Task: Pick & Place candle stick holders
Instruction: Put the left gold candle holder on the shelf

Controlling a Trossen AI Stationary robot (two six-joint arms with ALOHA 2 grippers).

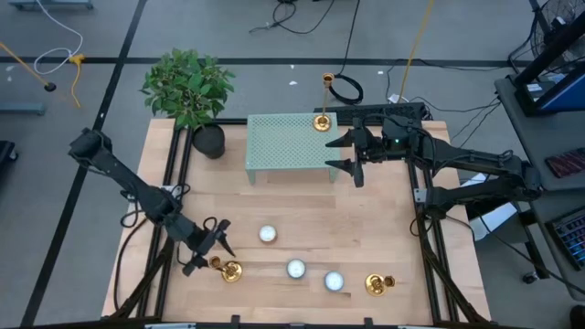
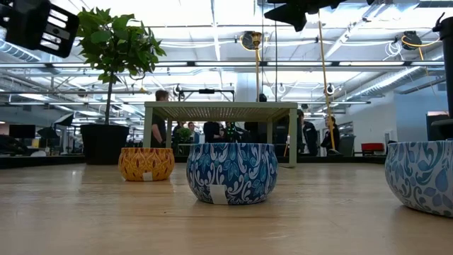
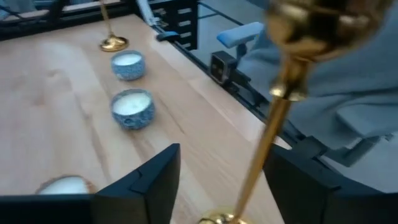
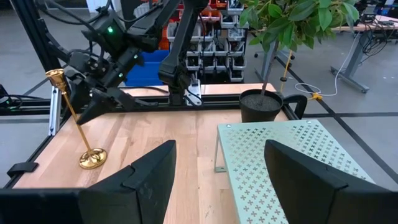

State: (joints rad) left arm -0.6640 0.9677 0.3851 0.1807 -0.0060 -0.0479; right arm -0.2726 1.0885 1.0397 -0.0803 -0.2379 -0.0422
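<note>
Three gold candle stick holders show. One [image 1: 228, 270] stands on its base at the table's near left; its stem [image 3: 273, 134] rises between the open fingers of my left gripper [image 1: 227, 243], which also shows in the right wrist view [image 4: 93, 102]. A tall one [image 1: 322, 119] stands on the far right corner of the green perforated stand [image 1: 288, 144]. A third [image 1: 377, 283] stands at the near right. My right gripper [image 1: 331, 153] is open and empty, just right of the stand. My left gripper has its fingers level on either side of the near-left holder's thin stem [image 3: 268, 152], above the base. The stem is close to one finger [image 3: 292, 180], but I cannot tell whether it touches. The holder stands on the table.
Three round tealight tins [image 1: 267, 234] [image 1: 295, 268] [image 1: 334, 281] sit along the near middle of the table, between the two near holders. A potted plant [image 1: 192, 91] stands at the far left. People show in the room behind, in the low view [image 2: 161, 113].
</note>
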